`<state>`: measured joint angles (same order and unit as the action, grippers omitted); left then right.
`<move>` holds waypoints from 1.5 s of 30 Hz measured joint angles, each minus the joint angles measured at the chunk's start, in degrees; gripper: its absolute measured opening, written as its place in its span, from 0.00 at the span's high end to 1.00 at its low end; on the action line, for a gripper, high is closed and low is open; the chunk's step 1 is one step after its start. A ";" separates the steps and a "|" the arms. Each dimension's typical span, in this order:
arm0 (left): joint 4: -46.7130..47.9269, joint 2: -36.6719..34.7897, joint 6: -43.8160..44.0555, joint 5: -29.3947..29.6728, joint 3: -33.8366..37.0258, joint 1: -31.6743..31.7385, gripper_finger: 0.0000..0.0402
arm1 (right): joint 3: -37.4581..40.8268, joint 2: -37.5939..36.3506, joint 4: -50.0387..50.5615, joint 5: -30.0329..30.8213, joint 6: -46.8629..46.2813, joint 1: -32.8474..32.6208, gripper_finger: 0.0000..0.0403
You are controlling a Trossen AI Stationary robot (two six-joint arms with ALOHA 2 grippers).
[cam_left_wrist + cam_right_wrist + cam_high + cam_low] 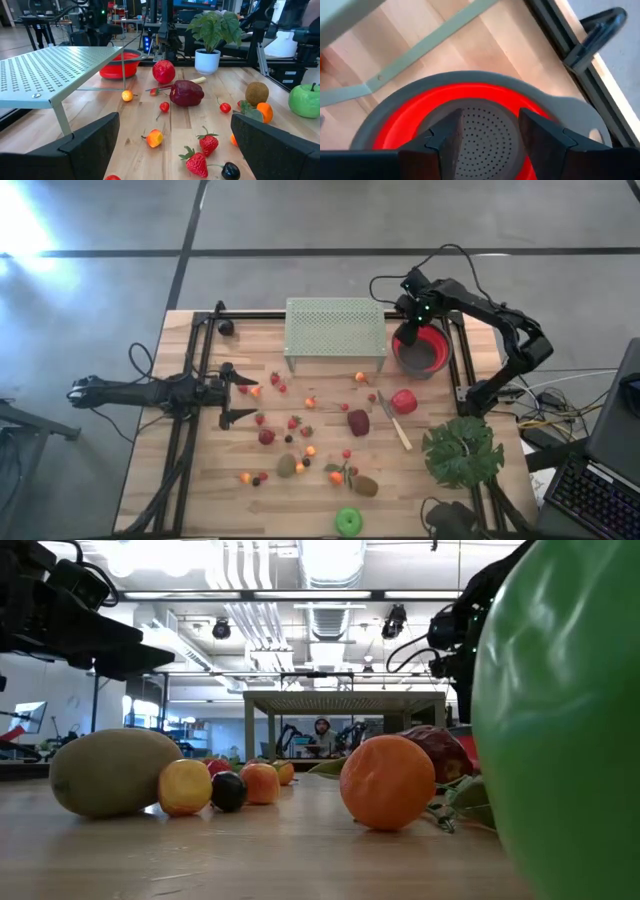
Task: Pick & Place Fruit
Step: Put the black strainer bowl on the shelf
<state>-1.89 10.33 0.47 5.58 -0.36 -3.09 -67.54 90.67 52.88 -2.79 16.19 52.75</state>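
The right gripper (408, 332) hangs directly over the red colander (436, 356) at the table's far right, its fingers parted with nothing between them; only the perforated floor shows in the gap. The left gripper (238, 393) waits low over the left side, jaws spread wide and empty.

The fruit lies scattered over the middle of the board, reaching close to the colander: strawberries (208, 142), a red apple (404, 401), a dark maroon fruit (187, 93), 2 kiwis (365, 486), a green apple (349, 521) at the near edge.

These look like hard, glossy toys, probably light and stiff; round ones may roll or squirt free, so I would pinch each across its widest middle, not by the stem.
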 joint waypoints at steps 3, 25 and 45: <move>-0.02 0.00 0.00 0.00 0.02 -0.01 0.03 | -1.31 1.25 0.23 1.89 2.93 0.00 0.54; -0.02 -0.01 0.00 0.00 0.01 -0.02 0.03 | -2.58 5.65 -0.12 6.30 23.35 -0.63 0.59; -0.01 -0.02 0.00 0.00 0.01 -0.01 0.03 | -2.45 4.04 2.43 10.52 25.09 -1.13 0.67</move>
<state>-1.90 10.31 0.47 5.58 -0.35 -3.10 -70.00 94.71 55.31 7.73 41.28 51.62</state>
